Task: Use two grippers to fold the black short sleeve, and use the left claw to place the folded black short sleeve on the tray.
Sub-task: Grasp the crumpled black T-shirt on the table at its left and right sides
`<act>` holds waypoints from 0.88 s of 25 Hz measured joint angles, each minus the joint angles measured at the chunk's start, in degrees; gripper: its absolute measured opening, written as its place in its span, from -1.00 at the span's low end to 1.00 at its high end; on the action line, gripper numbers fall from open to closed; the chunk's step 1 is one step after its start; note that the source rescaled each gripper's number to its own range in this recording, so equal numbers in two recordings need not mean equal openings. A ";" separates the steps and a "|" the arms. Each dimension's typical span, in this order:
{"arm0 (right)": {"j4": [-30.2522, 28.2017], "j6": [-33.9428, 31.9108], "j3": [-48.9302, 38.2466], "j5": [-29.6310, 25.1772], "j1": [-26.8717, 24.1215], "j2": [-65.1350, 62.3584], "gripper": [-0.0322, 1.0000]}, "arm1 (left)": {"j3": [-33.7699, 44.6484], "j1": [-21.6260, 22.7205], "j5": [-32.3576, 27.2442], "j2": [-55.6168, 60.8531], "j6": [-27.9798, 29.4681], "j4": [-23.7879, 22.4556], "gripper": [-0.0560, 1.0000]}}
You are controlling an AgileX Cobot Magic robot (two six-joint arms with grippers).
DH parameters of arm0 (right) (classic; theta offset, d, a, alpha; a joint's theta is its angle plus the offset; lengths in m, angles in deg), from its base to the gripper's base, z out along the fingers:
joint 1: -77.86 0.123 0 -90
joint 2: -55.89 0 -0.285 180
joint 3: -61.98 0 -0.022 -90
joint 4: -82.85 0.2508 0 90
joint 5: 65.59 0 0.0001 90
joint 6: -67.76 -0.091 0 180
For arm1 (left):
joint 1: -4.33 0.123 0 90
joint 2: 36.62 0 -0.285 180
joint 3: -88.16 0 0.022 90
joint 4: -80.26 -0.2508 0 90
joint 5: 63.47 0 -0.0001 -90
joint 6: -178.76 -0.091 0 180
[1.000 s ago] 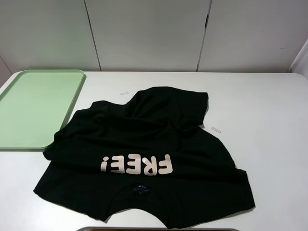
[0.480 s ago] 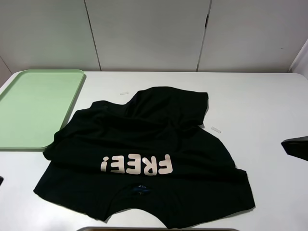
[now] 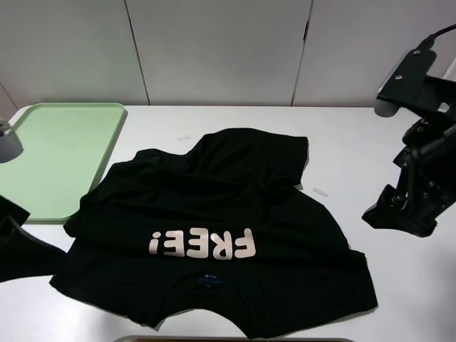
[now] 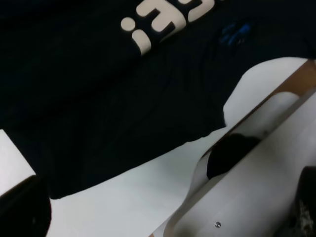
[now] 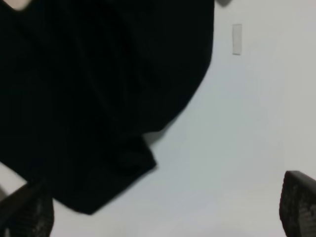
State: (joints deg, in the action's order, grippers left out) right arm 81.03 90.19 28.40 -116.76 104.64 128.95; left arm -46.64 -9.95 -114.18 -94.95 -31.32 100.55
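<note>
The black short sleeve (image 3: 214,214) lies crumpled and spread on the white table, its "FREE!" letters (image 3: 203,245) upside down toward the front edge. Its far part is bunched. The pale-green tray (image 3: 57,153) sits bare at the back left. My left gripper (image 3: 32,253) hovers off the shirt's front-left sleeve, open and holding nothing. My right gripper (image 3: 395,215) hangs to the right of the shirt, open and holding nothing. The left wrist view shows the shirt (image 4: 98,98), its blue neck label (image 4: 234,32) and the left gripper (image 4: 163,207). The right wrist view shows a sleeve of the shirt (image 5: 98,98) ahead of the right gripper (image 5: 163,210).
Two small white strips lie on the table, one behind the shirt (image 3: 184,137) and one at its right (image 3: 319,191), the latter also in the right wrist view as a strip (image 5: 237,38). White wall panels stand behind the table. The table's front edge (image 4: 256,128) runs close to the collar.
Both arms have come into view from the sides, the left at the front left, the right at the right. The shirt and tray have not moved.
</note>
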 joint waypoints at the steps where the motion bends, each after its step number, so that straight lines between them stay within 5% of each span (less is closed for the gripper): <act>1: 0.00 0.00 0.00 0.00 0.00 0.00 1.00 | -0.02 0.00 0.58 -1.26 -0.42 0.48 0.97; 9: -9.44 1.15 0.05 8.37 0.30 12.75 1.00 | -0.15 0.00 5.63 -10.33 -5.10 3.70 0.94; 17: -9.68 6.20 0.05 9.17 0.30 23.76 1.00 | -0.16 0.00 5.87 -13.42 -5.41 3.97 0.93; 22: -4.65 11.06 0.05 9.62 0.30 26.58 1.00 | -0.16 0.00 6.06 -13.48 -5.47 3.97 0.93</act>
State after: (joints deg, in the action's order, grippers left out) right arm 76.38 101.25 28.45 -107.14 104.94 155.53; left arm -46.79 -9.95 -108.12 -108.44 -36.79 104.53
